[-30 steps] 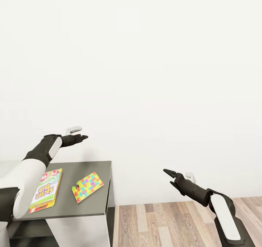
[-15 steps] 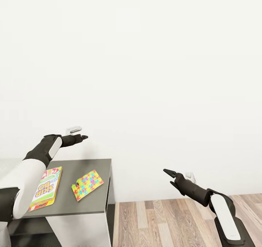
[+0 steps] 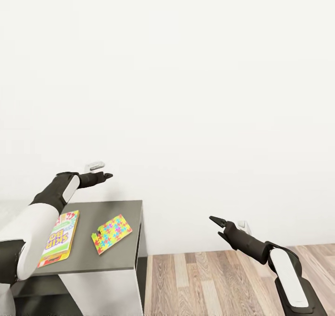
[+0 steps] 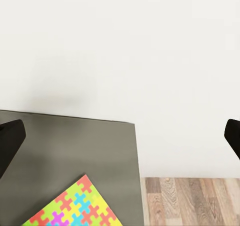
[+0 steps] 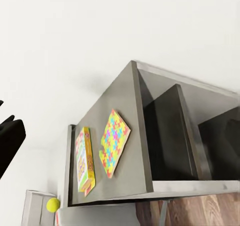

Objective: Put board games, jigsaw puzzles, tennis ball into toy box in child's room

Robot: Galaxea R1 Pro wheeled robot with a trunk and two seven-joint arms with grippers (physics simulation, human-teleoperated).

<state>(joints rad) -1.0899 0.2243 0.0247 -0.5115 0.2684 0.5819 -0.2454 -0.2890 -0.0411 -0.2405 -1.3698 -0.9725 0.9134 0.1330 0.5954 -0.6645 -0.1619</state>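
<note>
Judging from how things lie, the task looks barely begun: nothing visible has reached a toy box, and both arms are empty. In the head view a board game (image 3: pixel 60 237) with a white, red and yellow cover lies flat on a dark grey-topped cabinet (image 3: pixel 125 255), partly hidden by the left forearm, and just beside it, apart from it, lies one jigsaw puzzle (image 3: pixel 111 233), a flat multicoloured sheet. The right wrist view shows the same pair on the grey top above open shelf compartments, and low at its corner a yellow-green tennis ball (image 5: pixel 53 204) resting on a paler surface next to the cabinet; whether that is the table cannot be told. The left gripper (image 3: pixel 106 175) hovers above the far edge of the cabinet, carrying nothing; the left wrist view shows its fingers spread wide apart. The right gripper (image 3: pixel 217 223) hangs over the wood-plank floor (image 3: pixel 223 279), well apart from the cabinet, also carrying nothing, and its fingers stand open. Every toy seen remains to be collected, and the others still have to be found
</note>
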